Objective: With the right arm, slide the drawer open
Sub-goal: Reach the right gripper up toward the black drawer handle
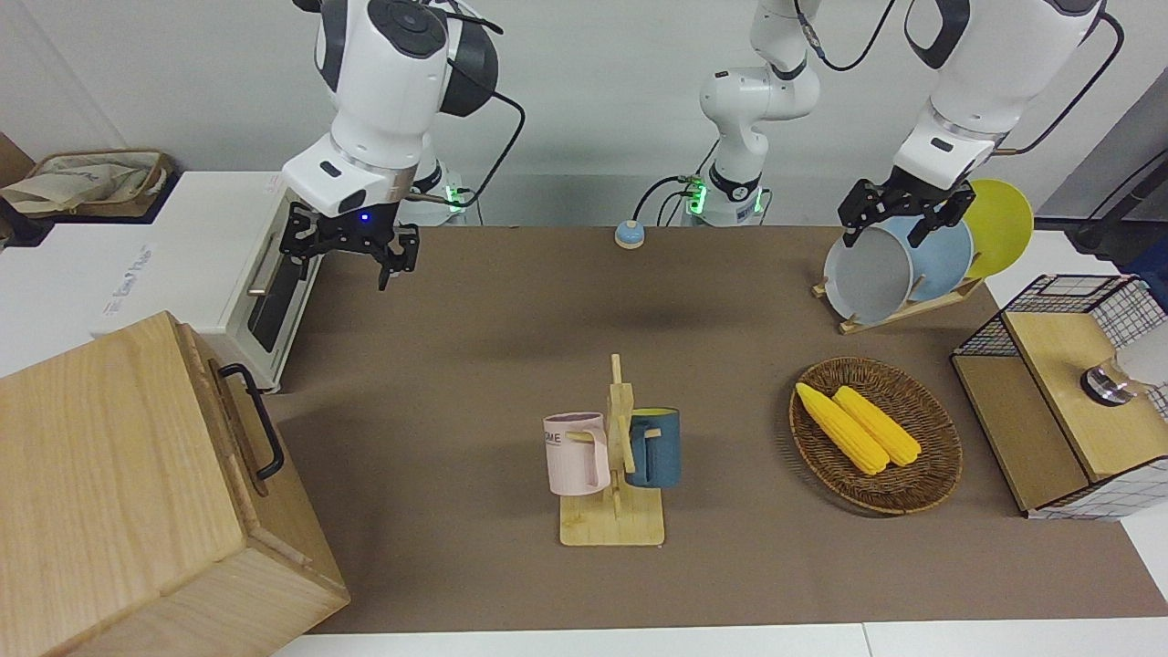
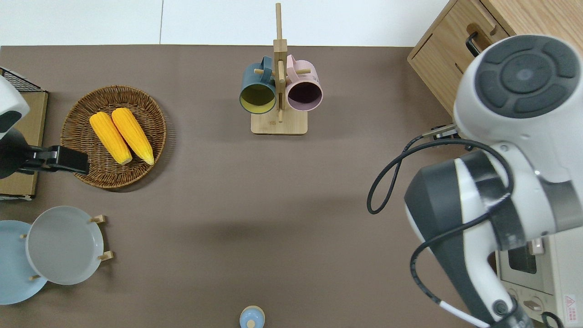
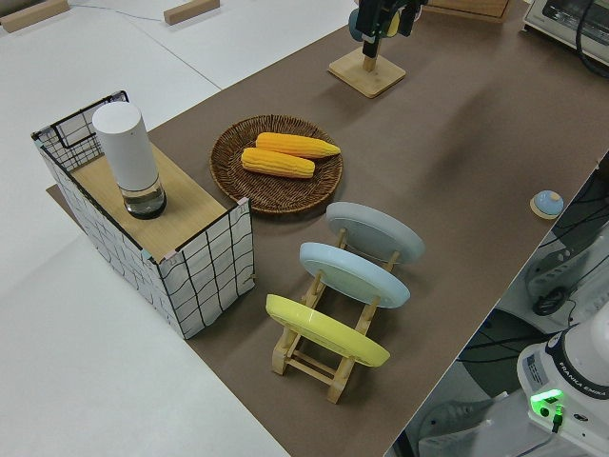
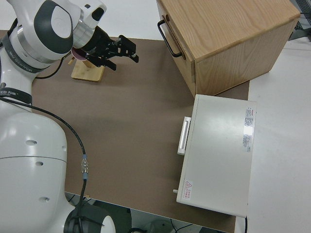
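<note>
The drawer [image 1: 239, 429] is the front panel of a big pale wood box [image 1: 119, 484] at the right arm's end of the table, on the edge farthest from the robots. Its black bar handle [image 1: 253, 419] faces the mat, and the drawer looks closed flush with the box. In the right side view the handle [image 4: 168, 36] is free, with nothing touching it. My right gripper [image 1: 347, 257], with a blue light at its wrist, hangs open and empty in the air over the brown mat. There it [image 4: 127, 54] sits between the mug rack and the box, well apart from the handle. The left arm is parked, its gripper [image 1: 890, 228] open.
A white toaster oven [image 1: 228, 274] stands beside the box, nearer to the robots. A wooden mug rack [image 1: 613, 456] with two mugs is mid-table. Toward the left arm's end are a corn basket [image 1: 826, 456], a plate rack [image 1: 903, 265] and a wire-mesh cabinet [image 1: 1068, 401].
</note>
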You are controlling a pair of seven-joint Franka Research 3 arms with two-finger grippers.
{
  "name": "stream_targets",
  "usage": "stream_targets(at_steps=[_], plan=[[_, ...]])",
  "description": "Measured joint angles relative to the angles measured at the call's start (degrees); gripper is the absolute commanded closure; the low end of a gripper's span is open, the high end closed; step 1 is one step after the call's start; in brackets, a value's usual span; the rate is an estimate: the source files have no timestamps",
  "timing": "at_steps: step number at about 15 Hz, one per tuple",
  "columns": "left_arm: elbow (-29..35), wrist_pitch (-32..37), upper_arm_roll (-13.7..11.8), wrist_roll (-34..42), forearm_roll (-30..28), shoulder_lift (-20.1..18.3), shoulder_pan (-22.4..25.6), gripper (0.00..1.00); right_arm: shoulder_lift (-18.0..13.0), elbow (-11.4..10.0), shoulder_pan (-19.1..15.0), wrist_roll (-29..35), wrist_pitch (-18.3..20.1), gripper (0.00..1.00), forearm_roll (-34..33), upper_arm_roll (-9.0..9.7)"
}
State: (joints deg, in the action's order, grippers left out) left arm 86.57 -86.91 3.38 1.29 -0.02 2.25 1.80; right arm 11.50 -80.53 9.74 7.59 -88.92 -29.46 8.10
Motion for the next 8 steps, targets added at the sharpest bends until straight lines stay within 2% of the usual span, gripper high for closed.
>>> stream_targets(at_steps=[5, 8], plan=[[0.00, 0.00, 0.00, 0.00, 0.00, 0.00, 0.00, 0.01, 3.29, -0.06, 4.90, -0.05, 0.00, 0.017, -15.09, 0.22], [0.00, 0.00, 0.00, 0.00, 0.00, 0.00, 0.00, 0.01, 5.50, -0.93, 7.38, -0.05, -0.78, 0.017, -23.80, 0.30]])
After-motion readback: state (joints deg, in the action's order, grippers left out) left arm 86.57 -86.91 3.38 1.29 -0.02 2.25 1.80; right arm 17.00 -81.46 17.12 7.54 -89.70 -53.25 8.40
